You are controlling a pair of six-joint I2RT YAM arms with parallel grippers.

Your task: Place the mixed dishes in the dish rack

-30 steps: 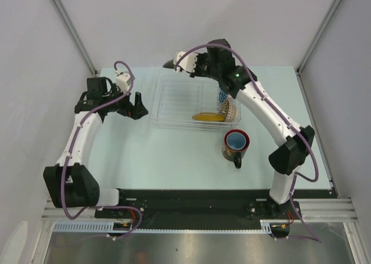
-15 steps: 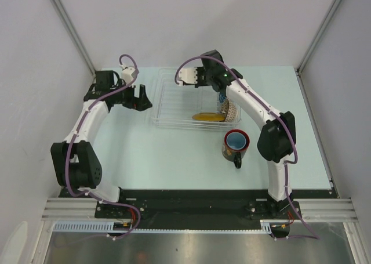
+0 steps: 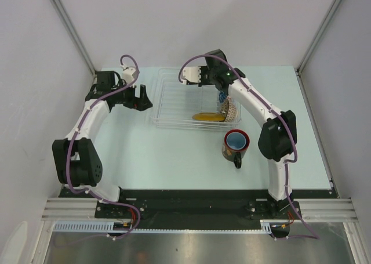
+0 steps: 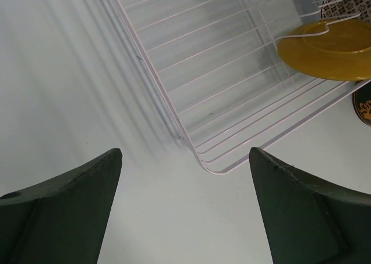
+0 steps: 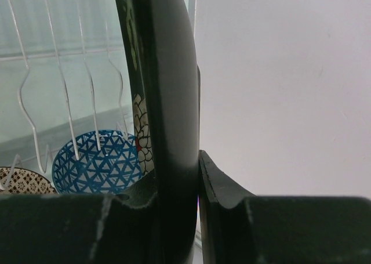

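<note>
A pale green tabletop (image 3: 174, 154) is seen bearing a clear dish rack (image 3: 157, 112) toward its far middle. A red-rimmed mug (image 3: 236, 145) is set upright near the rack's near right corner.

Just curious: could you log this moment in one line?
right jaws: holding dark plate over rack | left jaws: open | yellow plate, bowl: in rack | mug: on table

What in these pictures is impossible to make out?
- Dark plate: right wrist view, too close and cut off by the top edge; pattern barely shows.
- Blue bowl: top view, mostly covered by the right arm.
- Mug: left wrist view, cut by the right edge.
</note>
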